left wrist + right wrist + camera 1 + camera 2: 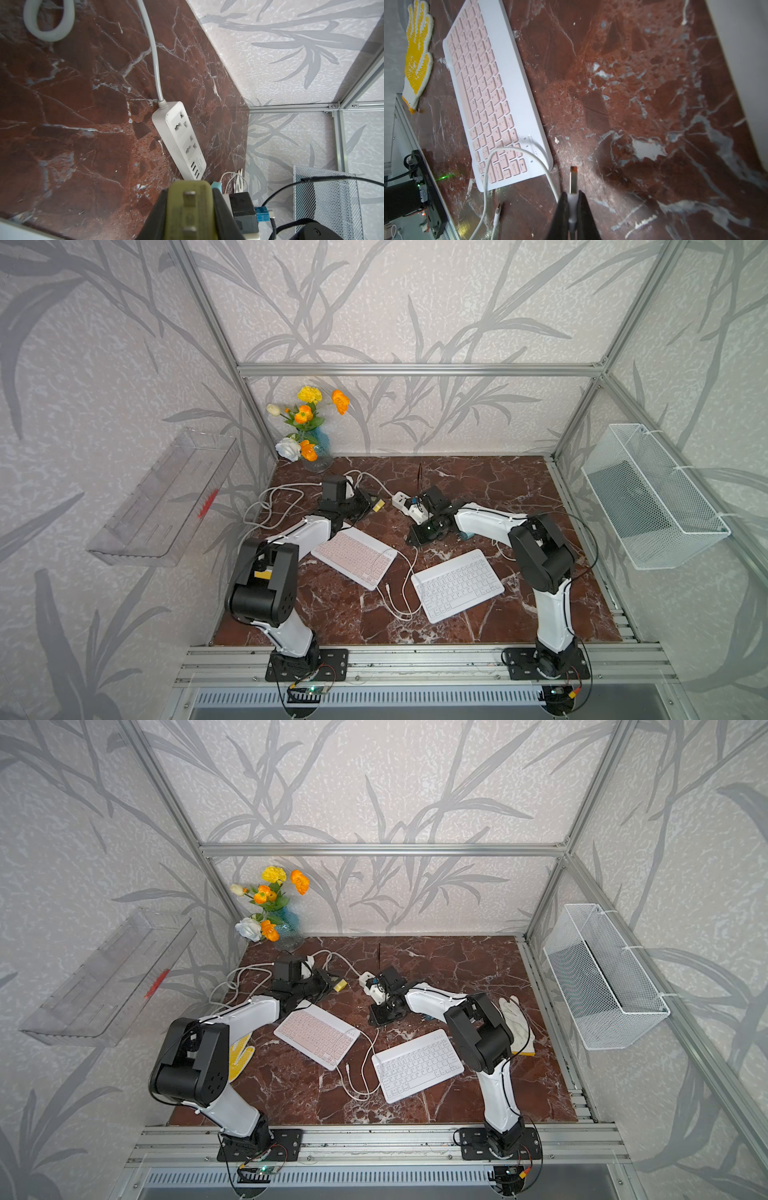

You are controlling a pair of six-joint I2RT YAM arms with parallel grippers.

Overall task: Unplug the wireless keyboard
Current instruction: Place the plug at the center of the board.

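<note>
Marble tabletop [498,485]: the pink keyboard [353,558] and the white keyboard [457,585] lie flat side by side, near the front. The power strip [178,137] lies behind them, between the two arms.

White USB cable [485,180]: it loops over a corner of the pink keyboard. Its USB-C end [498,208] lies loose on the marble, in no port. Which keyboard it served, I cannot tell.

Right gripper [572,200]: jaws clamped on the USB-A plug [573,179], metal tip clear of the strip. Judged: unplugging is done at both ends.

Left gripper [190,199]: pinches a yellow-green mains plug [197,216], prongs out, held up well clear of the strip.

Risks:
- The cable loop rests on the pink keyboard. Carrying the plug away could drag or turn that keyboard.
- The grip sits on the plug's narrow body, so a tug from a snagged cable could twist it out.
</note>
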